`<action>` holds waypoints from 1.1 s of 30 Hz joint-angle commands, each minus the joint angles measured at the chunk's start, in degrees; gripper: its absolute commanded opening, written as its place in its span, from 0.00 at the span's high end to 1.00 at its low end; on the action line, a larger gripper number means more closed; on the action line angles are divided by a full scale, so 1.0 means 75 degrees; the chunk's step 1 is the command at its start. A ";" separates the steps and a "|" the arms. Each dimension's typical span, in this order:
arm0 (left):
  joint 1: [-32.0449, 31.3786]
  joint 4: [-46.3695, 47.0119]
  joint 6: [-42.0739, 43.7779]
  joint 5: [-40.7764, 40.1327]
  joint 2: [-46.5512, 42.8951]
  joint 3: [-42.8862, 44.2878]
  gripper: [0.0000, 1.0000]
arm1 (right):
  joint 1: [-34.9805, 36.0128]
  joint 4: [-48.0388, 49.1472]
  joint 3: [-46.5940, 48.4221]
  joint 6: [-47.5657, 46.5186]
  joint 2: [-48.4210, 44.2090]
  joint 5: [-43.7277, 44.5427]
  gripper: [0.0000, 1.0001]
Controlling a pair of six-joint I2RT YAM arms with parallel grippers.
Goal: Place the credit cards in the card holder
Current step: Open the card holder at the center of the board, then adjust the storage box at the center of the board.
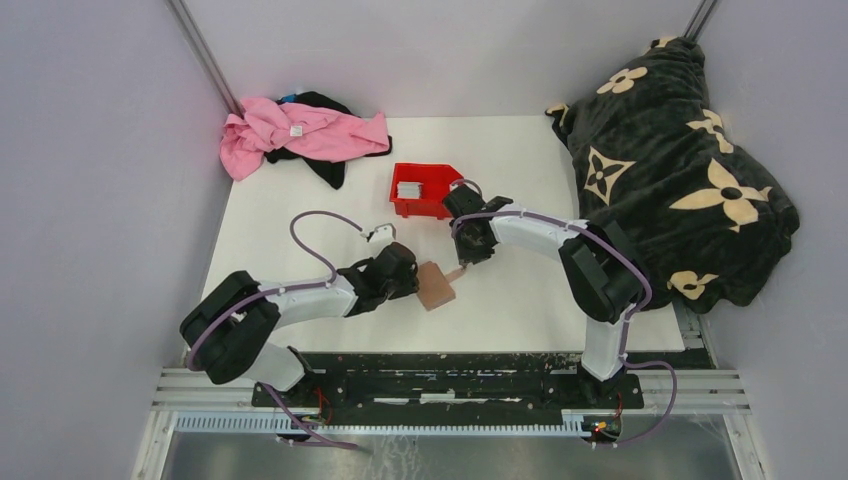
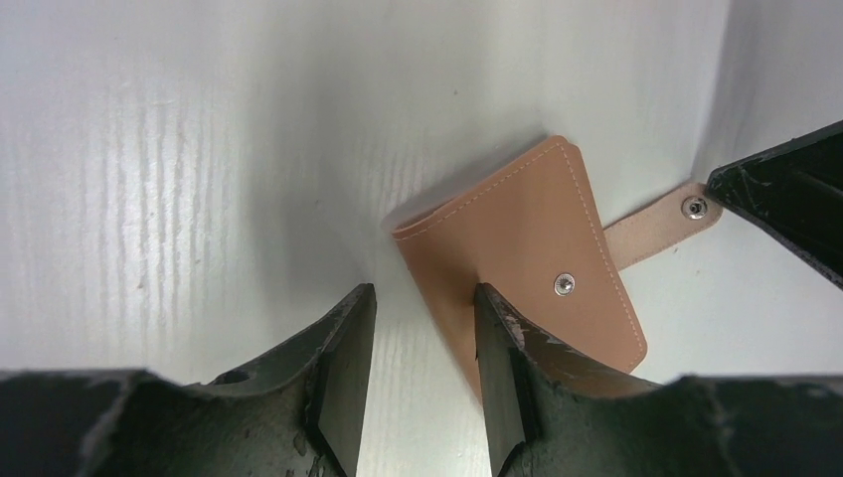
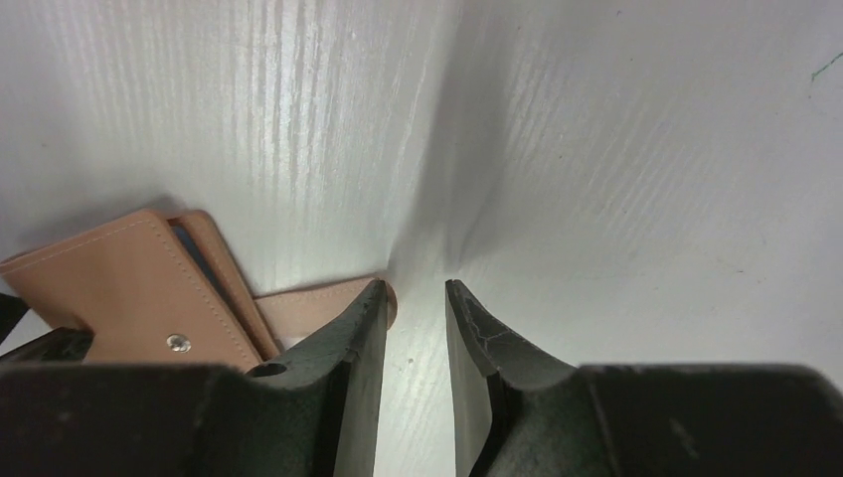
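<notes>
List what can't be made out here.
- Grey cards in red plastic bin: too small in top view to count.
- Tan leather card holder: inner slots hidden by its folded cover, both wrist views.
- Left gripper: contact with holder unclear; finger covers its edge.
- Right gripper: finger hides the snap tab end.

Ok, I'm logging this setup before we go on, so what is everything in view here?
Card holder: one, tan, mid-table, between the hands.
Bin: one, red, behind the holder.
Cards: grey stack, count unclear, in the bin.
Cloths: two, pink over black, far left corner.
Blanket: one, dark with cream flowers, right side.
Table: one, white.
Left hand: open, at the holder.
Right hand: open, beside the holder's tab.
</notes>
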 commanded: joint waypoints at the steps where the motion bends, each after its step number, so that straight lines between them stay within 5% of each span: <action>1: -0.0026 -0.1397 -0.0109 -0.0346 -0.0250 -0.0130 0.50 | -0.0025 -0.0450 0.0459 -0.0147 0.0117 0.0442 0.66; 19: 0.0098 -0.2345 0.0494 -0.1733 -0.1239 0.1481 0.25 | -0.0022 -0.1197 0.3538 -0.1474 0.0234 0.0321 0.56; 25: 0.1285 -0.1786 0.0699 -0.1394 -0.0603 0.1877 0.24 | -0.0223 -0.1405 0.5433 -0.2291 0.1400 0.0580 0.52; 33: 0.2651 -0.1223 0.0599 -0.0927 0.0632 0.2406 0.28 | -0.0724 -0.0952 0.6099 -0.2300 0.2622 0.0322 0.56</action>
